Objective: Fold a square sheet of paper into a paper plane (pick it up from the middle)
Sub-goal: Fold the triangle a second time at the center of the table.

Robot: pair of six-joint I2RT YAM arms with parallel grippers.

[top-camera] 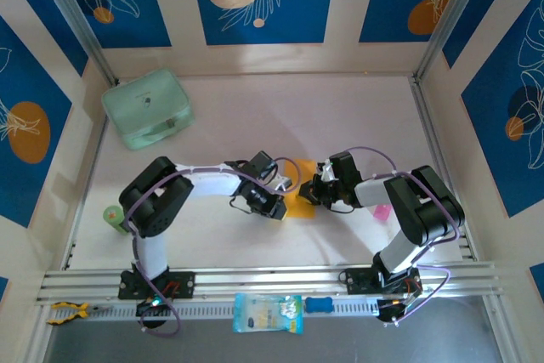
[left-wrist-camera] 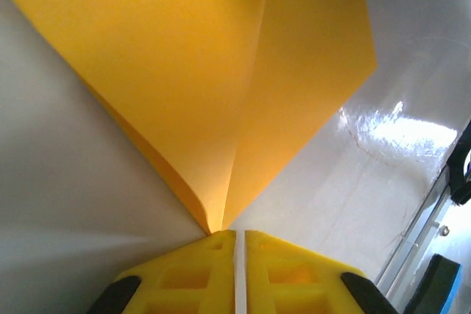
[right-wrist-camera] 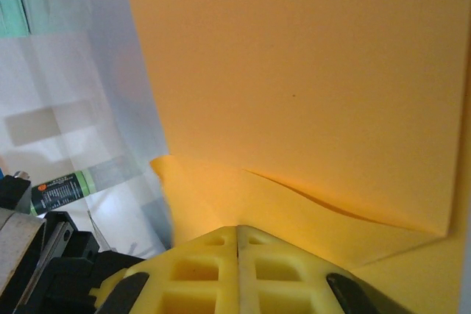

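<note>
The right gripper (right-wrist-camera: 238, 229) clamps the paper (top-camera: 299, 201), which spans between it and the left gripper over the surface (top-camera: 340, 116). Pulling unevenly could tear it or skew the crease.

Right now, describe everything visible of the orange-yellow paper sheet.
The orange-yellow paper sheet is thin, plain and creased. In the left wrist view two panels meet at a fold running up to the left end effector, which does not pinch it. The right end effector is shut on a layered, slightly curled edge. The sheet spans the gap between them.
</note>
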